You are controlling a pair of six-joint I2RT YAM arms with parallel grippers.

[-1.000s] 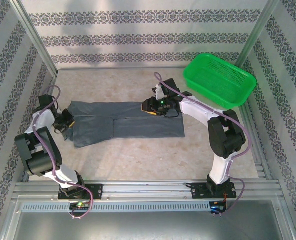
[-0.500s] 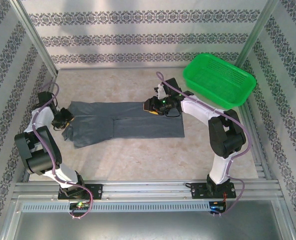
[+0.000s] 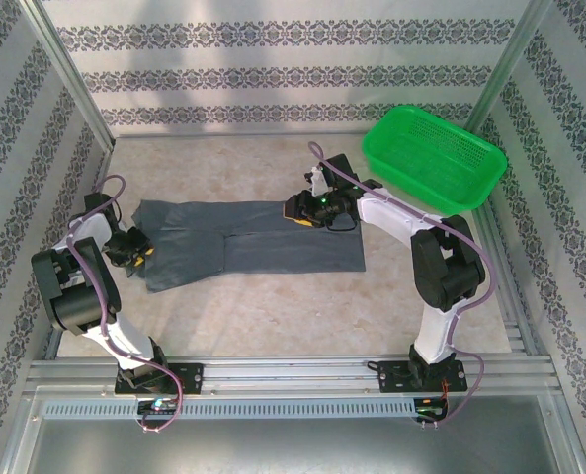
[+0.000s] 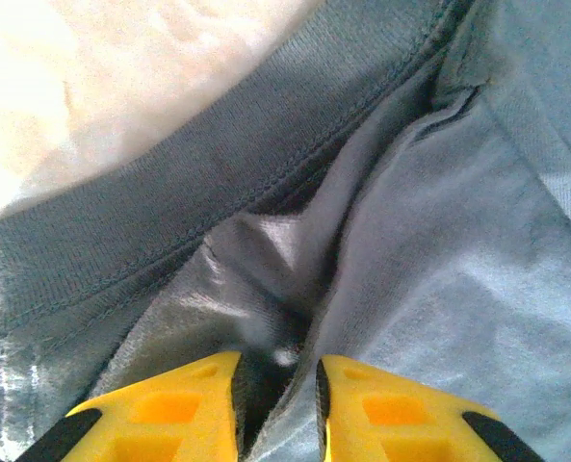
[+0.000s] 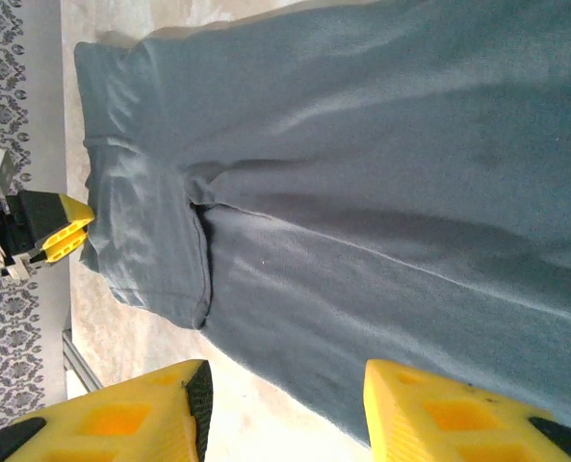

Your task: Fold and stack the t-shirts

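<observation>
T-shirt of plain dark slate-grey thin cloth [image 3: 253,247] lies flat on the beige mottled surface [image 3: 273,316]. It is stretched as a long band across the middle of the overhead view, from the left side to just right of centre. Its long sides appear to be turned in toward a lengthwise line. On that basis the first folds are judged done and the crosswise folds not yet made.

Left pincer [image 3: 132,247] sits low at the left end of the band, touching the cloth. In the left wrist view its yellow fingertips [image 4: 179,404] stand narrowly apart at the bottom edge of the frame. A raised ridge of cloth runs into the gap, beside a stitched edge band. Whether the ridge is clamped or merely lies between the tips cannot be told. This position suits taking the end of the band and carrying it over toward the right.

Right pincer [image 3: 297,209] hangs over the upper edge of the band toward its right end. In the right wrist view its tips are spread wide at the bottom of the frame with nothing between them, and the shirt lies well below. It is judged to be held clear so that the cloth is free to move.

Green plastic mesh basket [image 3: 434,158] stands at the upper right, apart from the shirt.

Caution: thin cloth drags and wrinkles, and a one-layer pinch would likely pull the fold open.
</observation>
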